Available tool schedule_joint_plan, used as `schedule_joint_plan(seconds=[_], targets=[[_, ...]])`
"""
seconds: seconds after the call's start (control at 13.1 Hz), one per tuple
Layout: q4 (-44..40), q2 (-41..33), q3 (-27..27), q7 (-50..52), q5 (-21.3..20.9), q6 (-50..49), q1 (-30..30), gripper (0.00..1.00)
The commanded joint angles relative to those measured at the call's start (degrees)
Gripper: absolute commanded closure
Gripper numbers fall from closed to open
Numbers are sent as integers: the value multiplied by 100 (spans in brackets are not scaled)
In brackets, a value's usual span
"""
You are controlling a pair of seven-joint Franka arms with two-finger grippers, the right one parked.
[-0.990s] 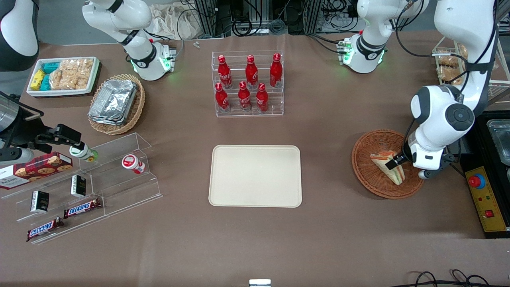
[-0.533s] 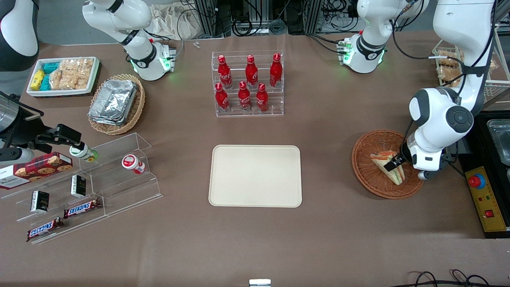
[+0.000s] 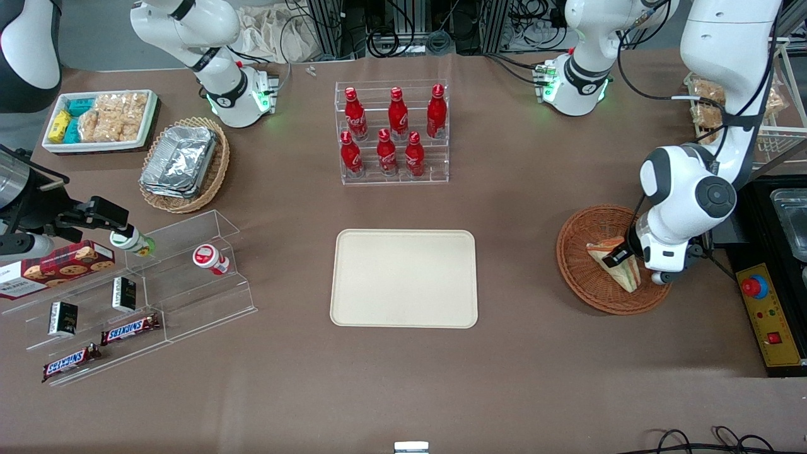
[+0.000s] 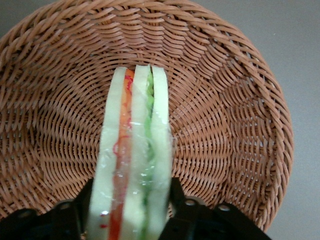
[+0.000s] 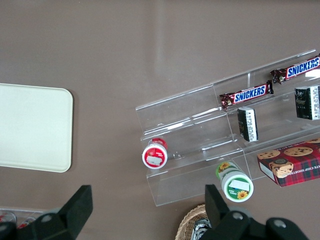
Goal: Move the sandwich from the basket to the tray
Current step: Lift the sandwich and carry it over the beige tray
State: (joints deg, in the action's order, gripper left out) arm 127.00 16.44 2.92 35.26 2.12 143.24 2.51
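The sandwich [image 3: 623, 275], a clear-wrapped wedge of pale bread with green and red-orange layers, lies in the round reddish-brown wicker basket [image 3: 572, 268] toward the working arm's end of the table. My left gripper [image 3: 613, 257] is down in the basket, shut on the sandwich. In the left wrist view the sandwich [image 4: 135, 145] stands on edge between the black fingers [image 4: 176, 192] of the gripper [image 4: 130, 194], with the basket's weave [image 4: 230, 100] under it. The cream-beige tray [image 3: 403, 277] lies bare at the table's middle, and also shows in the right wrist view [image 5: 30, 125].
A clear rack of red bottles [image 3: 392, 132] stands farther from the front camera than the tray. A yellow control box with a red button [image 3: 766, 312] lies beside the basket. A clear stepped shelf with snacks [image 3: 139, 296] and a tan basket of foil trays [image 3: 183, 162] lie toward the parked arm's end.
The left arm's wrist has shifted a little toward the tray, and the gripper has moved slightly along the sandwich. The sandwich stays in the basket.
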Motion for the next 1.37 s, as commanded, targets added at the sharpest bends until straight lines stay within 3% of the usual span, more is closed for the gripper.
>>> schedule_joint_plan(seconds=[0.0,0.15,0.38,0.61,0.76,1.07,1.3], targets=[[18,-123,7,-36,78,82,-23,96],[-78,-220,7,-54,70,-110,-23,98],[-717,-422,24,-186,52,-1189,-58,98],[-1439,-589,129,-860,61,-2193,-67,89],[-1991,-599,270,-915,43,-2772,-75,89],[-2645,-475,1024,-906,-9,-3443,-75,86],[-2907,-179,1771,-889,-36,-3399,-136,99]])
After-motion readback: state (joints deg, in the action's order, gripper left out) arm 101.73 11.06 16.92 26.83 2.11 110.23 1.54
